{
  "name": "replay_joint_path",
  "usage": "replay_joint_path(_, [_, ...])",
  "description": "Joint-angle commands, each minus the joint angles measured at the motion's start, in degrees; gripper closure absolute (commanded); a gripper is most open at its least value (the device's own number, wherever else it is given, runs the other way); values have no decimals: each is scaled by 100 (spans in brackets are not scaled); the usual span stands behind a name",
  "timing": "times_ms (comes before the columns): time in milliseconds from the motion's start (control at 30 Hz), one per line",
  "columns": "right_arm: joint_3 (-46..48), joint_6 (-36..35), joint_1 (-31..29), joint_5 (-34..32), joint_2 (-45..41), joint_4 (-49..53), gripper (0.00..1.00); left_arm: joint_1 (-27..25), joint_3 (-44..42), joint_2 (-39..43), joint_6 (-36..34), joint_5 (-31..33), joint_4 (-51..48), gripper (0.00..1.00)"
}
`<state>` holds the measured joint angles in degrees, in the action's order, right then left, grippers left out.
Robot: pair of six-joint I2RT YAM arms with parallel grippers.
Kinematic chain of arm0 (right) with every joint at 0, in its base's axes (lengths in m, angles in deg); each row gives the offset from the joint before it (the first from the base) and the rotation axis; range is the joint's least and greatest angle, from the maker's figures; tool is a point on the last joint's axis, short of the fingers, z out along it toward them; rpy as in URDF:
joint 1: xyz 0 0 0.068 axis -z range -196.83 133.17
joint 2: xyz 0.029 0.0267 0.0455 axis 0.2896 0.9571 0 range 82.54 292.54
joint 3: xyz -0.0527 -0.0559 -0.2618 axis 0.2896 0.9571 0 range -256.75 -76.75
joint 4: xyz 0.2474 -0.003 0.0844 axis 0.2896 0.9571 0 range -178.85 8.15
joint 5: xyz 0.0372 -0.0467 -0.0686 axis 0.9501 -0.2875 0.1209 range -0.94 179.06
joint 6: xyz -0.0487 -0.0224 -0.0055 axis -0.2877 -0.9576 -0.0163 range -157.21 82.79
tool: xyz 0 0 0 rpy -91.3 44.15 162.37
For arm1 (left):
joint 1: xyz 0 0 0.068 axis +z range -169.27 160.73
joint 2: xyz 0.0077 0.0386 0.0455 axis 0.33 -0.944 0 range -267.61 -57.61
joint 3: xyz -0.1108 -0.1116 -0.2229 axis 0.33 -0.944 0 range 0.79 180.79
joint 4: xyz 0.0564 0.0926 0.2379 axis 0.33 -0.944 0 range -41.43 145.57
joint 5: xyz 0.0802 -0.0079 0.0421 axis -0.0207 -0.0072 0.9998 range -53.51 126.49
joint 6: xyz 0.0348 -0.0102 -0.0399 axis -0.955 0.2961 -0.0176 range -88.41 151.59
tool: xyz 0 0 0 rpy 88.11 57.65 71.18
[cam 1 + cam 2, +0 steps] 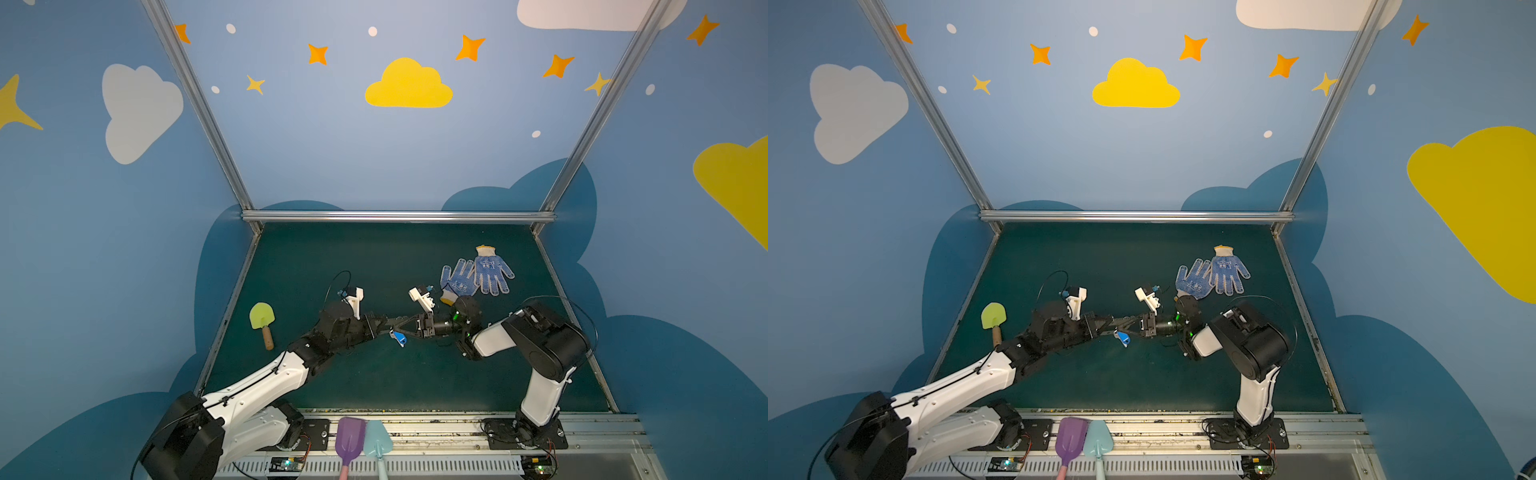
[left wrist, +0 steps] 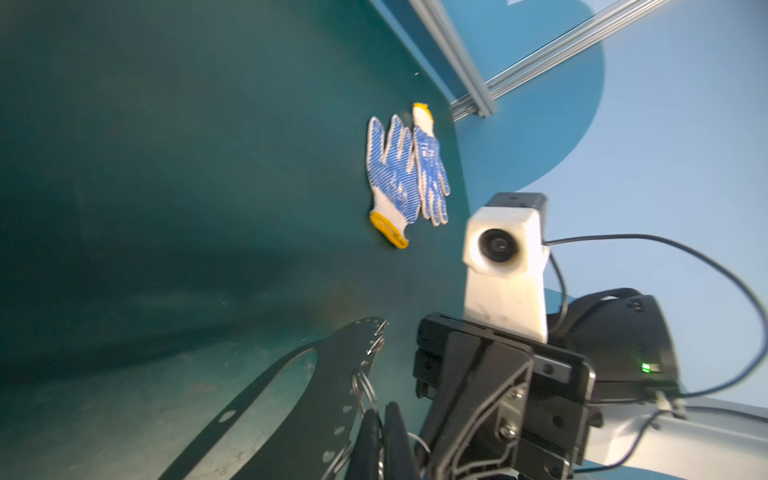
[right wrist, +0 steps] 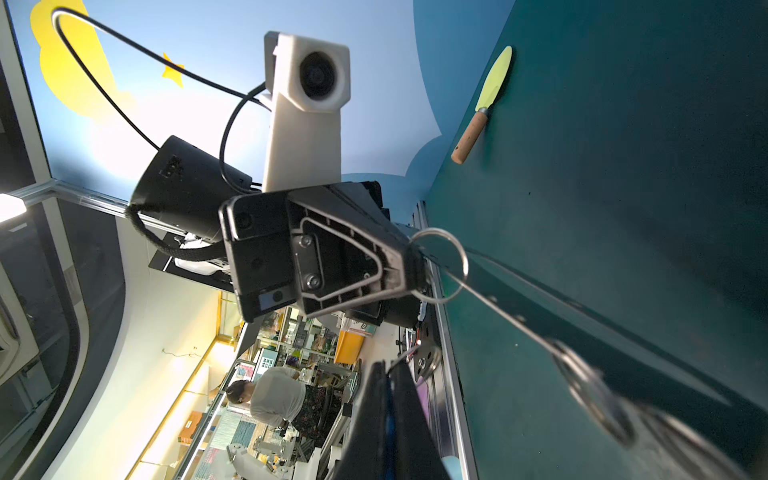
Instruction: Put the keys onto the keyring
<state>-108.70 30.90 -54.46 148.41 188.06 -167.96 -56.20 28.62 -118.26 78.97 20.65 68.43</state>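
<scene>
Both grippers meet above the middle of the green table. My left gripper is shut on one of the small metal rings along the hole-dotted edge of the keyring, a dark grey plate with a long slot, and holds it off the table. In the right wrist view the same ring sits at the left fingertips and the plate runs edge-on away from it. My right gripper is shut on the keys, whose blue piece shows as a sliver between the fingers. In both top views that blue piece hangs just below the fingertips.
A pair of blue-dotted gloves lies at the back right. A green trowel with a wooden handle lies on the left. A purple scoop and a light-blue scoop rest on the front rail. Aluminium frame posts border the table.
</scene>
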Motion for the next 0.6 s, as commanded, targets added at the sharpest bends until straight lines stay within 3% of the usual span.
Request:
replay_joint_path(0, [-142,-19,-31,14,3,-155,100,-33,-32,127,-43,-65,321,96])
replay_joint_path(567, [-237,-18,1,-69,-113,-157,100,-128,-85,111,-9,-176,581,96])
